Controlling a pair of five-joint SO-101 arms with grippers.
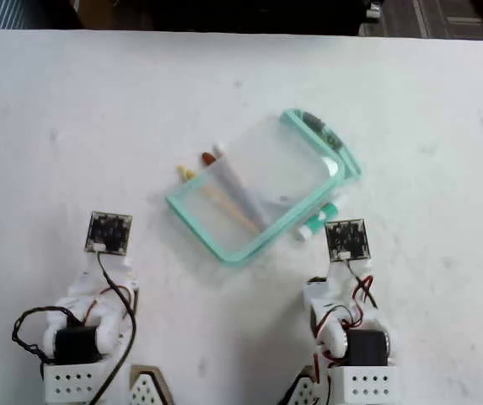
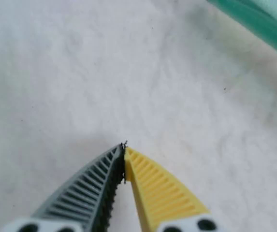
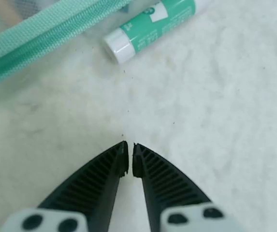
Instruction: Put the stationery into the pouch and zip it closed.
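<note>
High view: on the table (image 1: 410, 101) sits the pouch (image 1: 197, 228), pens (image 1: 233, 181) poking out one side, glue stick (image 3: 150, 26) just outside its near edge. Left end effector (image 2: 124, 157) and right end effector (image 3: 130, 158) are both pinched together, empty. I'd have the right one spread wide and straddle that stick squarely.

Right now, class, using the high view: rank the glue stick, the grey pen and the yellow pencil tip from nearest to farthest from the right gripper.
1. Glue stick: on the table just ahead of the right gripper, outside the pouch.
2. Grey pen: lying in the pouch, across its middle.
3. Yellow pencil tip: poking out at the pouch's far left side.
</note>
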